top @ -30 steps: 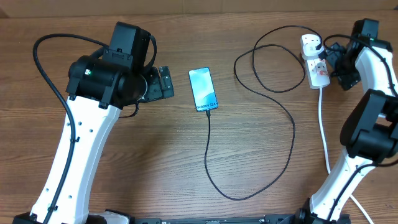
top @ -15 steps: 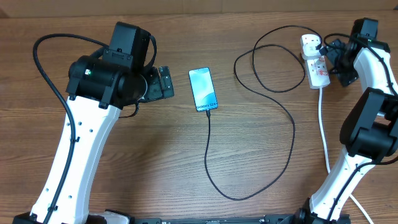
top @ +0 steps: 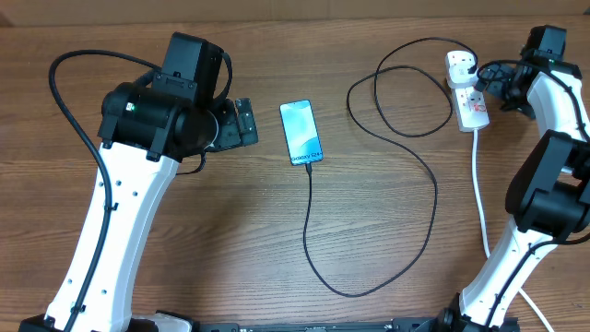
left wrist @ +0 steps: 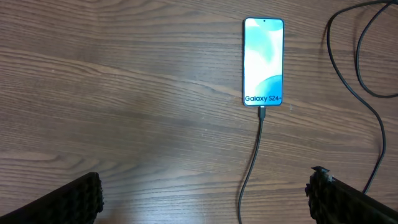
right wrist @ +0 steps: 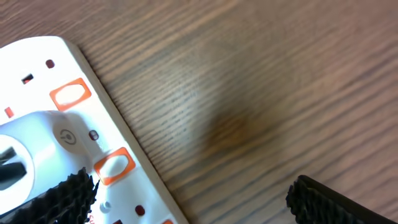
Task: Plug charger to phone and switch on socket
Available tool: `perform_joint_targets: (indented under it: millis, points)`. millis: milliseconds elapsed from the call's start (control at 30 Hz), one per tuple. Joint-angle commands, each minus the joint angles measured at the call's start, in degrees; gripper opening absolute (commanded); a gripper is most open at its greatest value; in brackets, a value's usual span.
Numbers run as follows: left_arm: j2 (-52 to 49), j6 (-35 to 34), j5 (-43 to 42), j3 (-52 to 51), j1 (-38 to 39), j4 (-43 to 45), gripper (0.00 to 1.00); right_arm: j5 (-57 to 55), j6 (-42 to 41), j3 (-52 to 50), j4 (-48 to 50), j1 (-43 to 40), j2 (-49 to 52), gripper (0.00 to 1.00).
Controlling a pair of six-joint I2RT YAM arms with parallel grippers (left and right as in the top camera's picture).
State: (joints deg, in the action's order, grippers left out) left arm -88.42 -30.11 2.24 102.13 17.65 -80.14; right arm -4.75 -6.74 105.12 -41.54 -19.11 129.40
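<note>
The left arm (top: 111,221) and right arm (top: 516,267) share one build: white links dotted with small dark screw holes, joined by bulky black housings. A black cable (top: 52,78) loops off the left arm. The pincer fingers (left wrist: 71,200) are black with knobbly faces.

The left arm rises from the near left edge and bends right, its left gripper (top: 242,122) with jaws spread wide. The right arm reaches to the far right, right gripper (top: 491,83) pointing left, jaws likewise parted
</note>
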Motion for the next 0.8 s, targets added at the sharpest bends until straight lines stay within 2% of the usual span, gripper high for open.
perform_joint_targets:
  millis: [0,767]
  points:
    - [-0.2,-1.0,0.9,-0.1,0.4,0.0,1.0,-0.4,4.7,1.0,0.9,-0.2,0.0,1.0]
    - [-0.2,-1.0,0.9,-0.1,0.4,0.0,1.0,0.6,5.1,1.0,4.3,-0.2,2.8,1.0]
